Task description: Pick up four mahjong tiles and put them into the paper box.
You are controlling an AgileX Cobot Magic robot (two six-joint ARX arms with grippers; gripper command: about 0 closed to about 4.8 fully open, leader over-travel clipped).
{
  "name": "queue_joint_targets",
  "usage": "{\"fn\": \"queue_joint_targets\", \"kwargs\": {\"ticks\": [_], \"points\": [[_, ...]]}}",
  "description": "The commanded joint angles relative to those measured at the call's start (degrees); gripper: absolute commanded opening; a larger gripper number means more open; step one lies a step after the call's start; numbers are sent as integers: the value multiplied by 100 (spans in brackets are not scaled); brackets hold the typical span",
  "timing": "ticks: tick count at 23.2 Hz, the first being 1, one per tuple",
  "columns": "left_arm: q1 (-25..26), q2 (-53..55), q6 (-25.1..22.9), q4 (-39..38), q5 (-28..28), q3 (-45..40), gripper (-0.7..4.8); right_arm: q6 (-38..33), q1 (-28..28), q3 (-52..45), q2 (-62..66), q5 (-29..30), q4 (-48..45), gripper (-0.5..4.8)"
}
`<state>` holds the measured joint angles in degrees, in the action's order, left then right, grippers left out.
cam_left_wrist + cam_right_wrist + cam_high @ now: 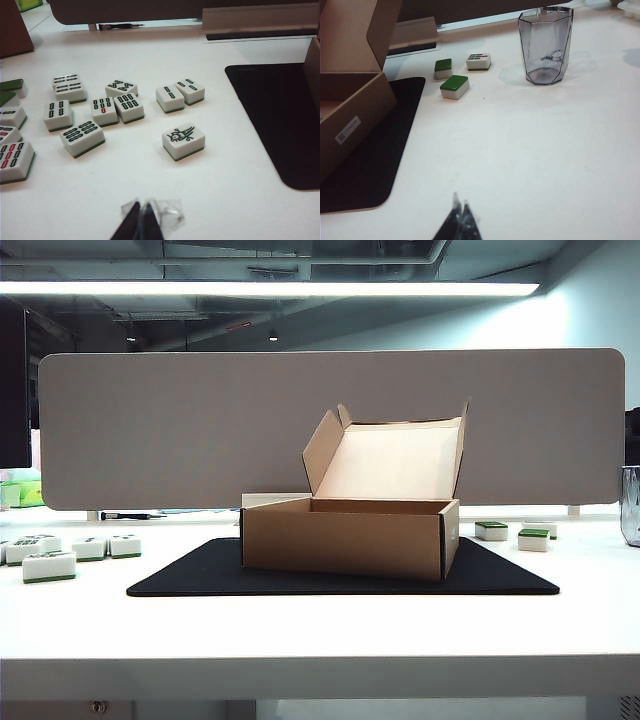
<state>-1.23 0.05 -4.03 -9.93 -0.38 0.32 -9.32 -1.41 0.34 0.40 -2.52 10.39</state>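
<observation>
The left gripper is seen with its fingers nearly closed on a small clear piece, low over the desk, and the right gripper is closed and empty; a tile could be knocked aside rather than grasped if either were lowered before being spread. Just ahead of the left gripper a lone bird-faced tile lies apart, while the mahjong tiles beyond it are packed so closely that neighbours might be dragged along. Farther off, the paper box stands open on the black mat, and its raised front wall could be struck by a low carry.
</observation>
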Motion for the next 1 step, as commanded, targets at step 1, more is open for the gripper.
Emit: {"fn": "queue_joint_targets", "kwargs": {"ticks": [1], "points": [[-2,2,17,-70,44,2,-6,22,0,-4,-50,-13,2,-1]]}}
